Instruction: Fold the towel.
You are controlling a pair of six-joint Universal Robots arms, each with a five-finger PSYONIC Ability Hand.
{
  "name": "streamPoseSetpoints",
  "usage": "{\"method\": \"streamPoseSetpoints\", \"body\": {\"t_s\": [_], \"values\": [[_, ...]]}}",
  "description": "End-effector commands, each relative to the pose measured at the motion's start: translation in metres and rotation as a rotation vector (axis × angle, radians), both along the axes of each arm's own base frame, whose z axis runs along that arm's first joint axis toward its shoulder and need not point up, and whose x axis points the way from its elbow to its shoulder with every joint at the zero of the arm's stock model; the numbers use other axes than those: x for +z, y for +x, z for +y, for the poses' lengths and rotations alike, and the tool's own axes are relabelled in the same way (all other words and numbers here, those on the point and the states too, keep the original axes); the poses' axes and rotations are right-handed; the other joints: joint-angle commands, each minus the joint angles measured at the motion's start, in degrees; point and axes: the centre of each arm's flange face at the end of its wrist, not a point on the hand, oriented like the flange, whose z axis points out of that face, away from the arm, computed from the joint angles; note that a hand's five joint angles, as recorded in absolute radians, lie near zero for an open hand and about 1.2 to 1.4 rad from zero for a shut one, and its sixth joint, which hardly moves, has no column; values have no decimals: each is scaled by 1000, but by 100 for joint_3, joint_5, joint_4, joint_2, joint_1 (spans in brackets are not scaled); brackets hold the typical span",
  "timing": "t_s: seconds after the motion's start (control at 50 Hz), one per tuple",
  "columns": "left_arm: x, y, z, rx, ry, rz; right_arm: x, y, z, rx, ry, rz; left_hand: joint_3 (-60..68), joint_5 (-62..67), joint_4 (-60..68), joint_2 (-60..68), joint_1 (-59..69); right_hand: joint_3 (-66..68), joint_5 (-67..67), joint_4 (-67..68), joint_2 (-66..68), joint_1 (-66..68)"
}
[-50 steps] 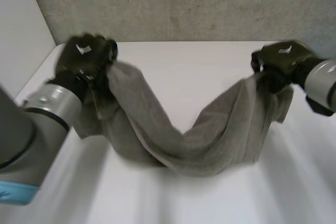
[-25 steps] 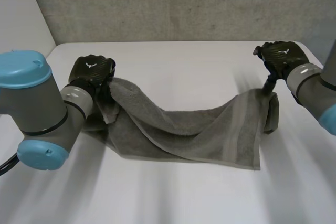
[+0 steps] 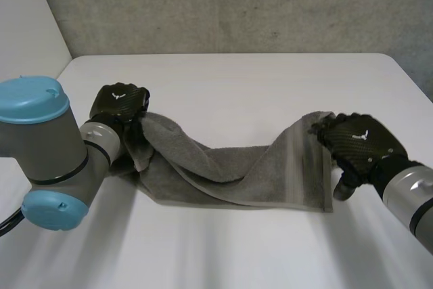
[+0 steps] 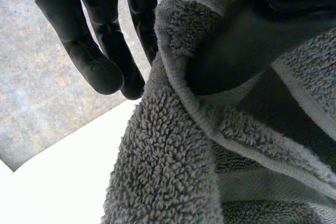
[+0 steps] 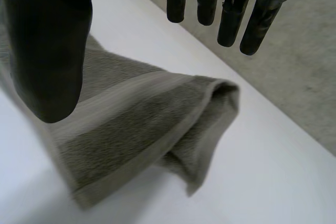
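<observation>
One grey towel point(image 3: 237, 174), one white bench point(image 3: 237, 79); two black robot hands, the left robot hand point(image 3: 120, 103) and the right robot hand point(image 3: 358, 143); two arms, left arm point(image 3: 40, 147), right arm point(image 3: 414, 201)

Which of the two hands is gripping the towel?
The left hand: its thumb pinches the towel; the right hand is open over the other end.

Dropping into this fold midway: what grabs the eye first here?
A rumpled grey towel stretches in a long band across the white table, between the two black hands. The left hand pinches one end, while the right hand hovers open over the other end, which lies doubled over on the table.
</observation>
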Motion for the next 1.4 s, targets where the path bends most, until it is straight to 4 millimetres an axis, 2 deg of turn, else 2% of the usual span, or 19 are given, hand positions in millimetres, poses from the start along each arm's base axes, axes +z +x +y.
{"method": "streamPoseSetpoints", "body": {"t_s": [0.02,0.04,0.06,0.1,0.32,0.52,0.7,0.8,0.9,1.06,1.14,1.16,1.18,1.2,1.22,1.24,1.26,1.4], "values": [[0,-1,1,-4,-1,-1,-39,7,6,74,126,8,-1175,-2111,-1095,-1189,-605,305,605,235,236,374],[0,-1,1,-4,-1,-1,-51,9,3,79,153,14,-1175,-2111,-1095,-1189,-605,322,621,252,253,390],[0,-1,1,-4,1,-1,-51,9,3,79,153,14,-1175,-2111,-1095,-1189,-605,322,621,252,253,391],[0,-1,1,-4,1,-2,-64,12,-5,83,165,15,-1175,-2111,-1095,-1189,-605,355,655,286,287,424],[-1,-2,2,-6,2,-3,-92,18,-25,77,195,21,-1175,-2111,-1095,-1189,-605,1397,1697,1327,1328,1466],[-1,-2,2,-8,2,-3,-90,21,-37,77,155,13,-1175,-2111,-1095,-1189,-605,2458,2758,2389,2390,2527],[-2,-2,2,-6,2,-3,-94,29,-34,102,157,19,-1175,-2111,-1095,-1189,-605,2475,2775,2405,2406,2544],[-2,-2,2,-8,2,-3,-97,30,-35,104,166,23,-1175,-2111,-1095,-1189,-605,2963,3262,2893,2894,3031],[-2,-2,2,-8,2,-3,-96,30,-38,98,155,28,-1175,-2111,-1095,-1189,-605,4757,5057,4687,4688,4826],[-1,-2,2,-6,-1,-1,-92,31,-43,91,142,28,-1175,-2111,-1095,-1189,-605,6494,6793,6424,6425,6562],[-1,-2,2,-6,0,-3,-93,31,-45,90,145,30,-1175,-2111,-1095,-1189,-605,6125,6425,6056,6057,6194],[-1,-2,2,-6,1,-2,-95,31,-44,88,152,32,-1175,-2111,-1095,-1189,-605,5442,5742,5373,5374,5511],[-1,-2,2,-6,1,-2,-95,31,-44,88,152,32,-1175,-2111,-1095,-1189,-605,5436,5735,5366,5367,5504],[-1,-2,2,-6,0,-3,-96,31,-42,87,162,30,-1175,-2111,-1095,-1189,-605,4170,4469,4100,4101,4239],[-1,-2,3,-8,4,-3,-95,30,-41,84,162,27,-1175,-2111,-1095,-1189,-605,2275,2575,2206,2207,2344],[-1,-2,3,-8,4,-3,-95,30,-41,84,162,27,-1175,-2111,-1095,-1189,-605,2256,2556,2187,2188,2325],[-1,-2,3,-8,4,-3,-94,29,-39,80,163,29,-1175,-2111,-1095,-1189,-605,658,957,588,589,726],[-1,-1,2,-6,4,-3,-80,26,-28,82,135,12,-1175,-2111,-1095,-1189,-605,423,722,353,354,491]]}}
